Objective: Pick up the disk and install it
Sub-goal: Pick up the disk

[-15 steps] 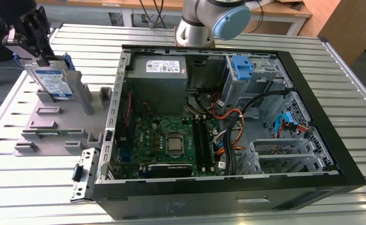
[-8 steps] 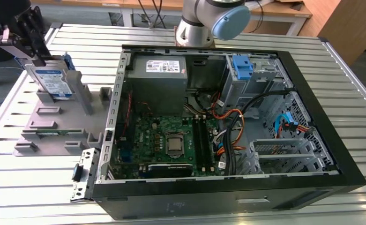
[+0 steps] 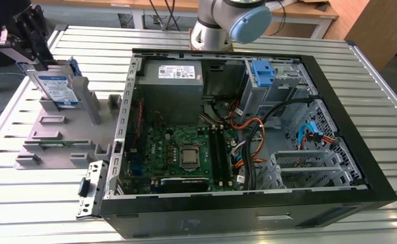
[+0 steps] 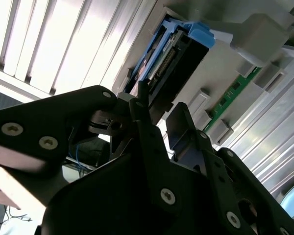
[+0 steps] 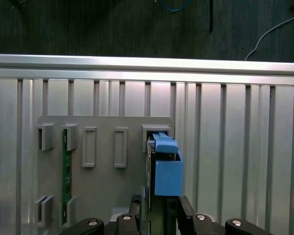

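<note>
Pick-up stage, judging by the layout; nothing installed yet. Nearest the cameras, the gripper (image 4: 160, 100), poised right at the upper end of the disk (image 4: 183, 58). Not clamped on it, merely astride it. As for the disk: upright on edge in an end slot of the grey holder plate (image 5: 105, 196), blue side rail (image 5: 167, 171) toward the camera in the first wrist view, white-and-blue label facing outward in the exterior view. Well apart from the computer's drive cage, outside the case altogether.

Calls for, by my judgement, a secure hold on the narrow metal body and a straight pull along the slot, with no tilt against the slot walls, plus enough height to clear the case rim. Otherwise, a risk of jamming or slipping.

On the same plate, a green memory module (image 5: 66, 181) seated in another pair of slots. Under the plate, a slatted aluminium table (image 3: 368, 81), ribbed and bright. Further along it, toward the exterior view's right, an open black computer case (image 3: 334, 201) on its side: motherboard (image 3: 181, 150), grey power-supply box (image 3: 174, 76), blue plastic latch (image 3: 263, 71) atop the drive cage, loose cables. Behind the case, the arm's base (image 3: 215, 30). Beyond the table, wooden furniture (image 3: 381, 25) and a dark floor (image 5: 88, 24) with trailing cords.
</note>
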Available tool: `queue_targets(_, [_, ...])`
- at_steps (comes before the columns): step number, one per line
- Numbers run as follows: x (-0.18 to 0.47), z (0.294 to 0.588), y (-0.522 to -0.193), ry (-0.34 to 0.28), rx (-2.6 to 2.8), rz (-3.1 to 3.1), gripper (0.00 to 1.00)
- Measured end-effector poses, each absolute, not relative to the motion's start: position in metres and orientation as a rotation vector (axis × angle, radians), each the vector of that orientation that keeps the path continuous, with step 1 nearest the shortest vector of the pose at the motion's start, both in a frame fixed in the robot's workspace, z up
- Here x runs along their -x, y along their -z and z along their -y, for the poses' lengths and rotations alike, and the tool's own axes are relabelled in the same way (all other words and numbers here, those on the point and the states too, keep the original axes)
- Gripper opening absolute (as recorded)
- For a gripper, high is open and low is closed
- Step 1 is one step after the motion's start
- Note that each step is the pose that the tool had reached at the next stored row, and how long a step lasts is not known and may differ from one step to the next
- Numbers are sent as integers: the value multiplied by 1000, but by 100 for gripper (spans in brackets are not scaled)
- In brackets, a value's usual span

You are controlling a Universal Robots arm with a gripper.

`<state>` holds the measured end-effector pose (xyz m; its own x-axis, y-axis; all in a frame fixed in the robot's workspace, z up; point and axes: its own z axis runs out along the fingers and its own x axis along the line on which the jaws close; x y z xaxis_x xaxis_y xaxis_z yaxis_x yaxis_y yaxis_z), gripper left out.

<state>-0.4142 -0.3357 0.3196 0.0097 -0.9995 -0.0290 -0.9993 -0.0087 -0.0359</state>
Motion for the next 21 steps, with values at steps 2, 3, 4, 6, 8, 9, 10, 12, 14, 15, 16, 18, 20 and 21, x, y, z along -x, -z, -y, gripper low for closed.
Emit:
queue_targets(2, [414, 336, -321, 7, 2199, -2179, 42])
queue_targets(3, [414, 336, -322, 7, 2199, -2179, 42])
queue_targets(4, [414, 336, -322, 7, 2198, -2178, 42])
queue_targets(6, [415, 336, -322, 8, 2193, -2173, 42])
queue_targets(8, [418, 336, -322, 10, 2185, -2165, 42])
queue_targets(9, [420, 336, -322, 12, 2182, -2162, 42])
queue_targets(10, [420, 336, -321, 13, 2181, -2161, 42])
queue_targets(12, [420, 336, -322, 13, 2182, -2161, 42])
queue_targets(14, [420, 336, -322, 13, 2182, -2161, 42])
queue_targets(15, [420, 336, -322, 13, 2182, -2161, 42])
queue_targets(16, [420, 336, -321, 13, 2182, -2161, 43])
queue_targets(18, [420, 336, -322, 13, 2181, -2161, 49])
queue_targets(20, [420, 336, -322, 13, 2181, -2161, 55])
queue_targets(21, [420, 336, -322, 13, 2181, -2161, 55])
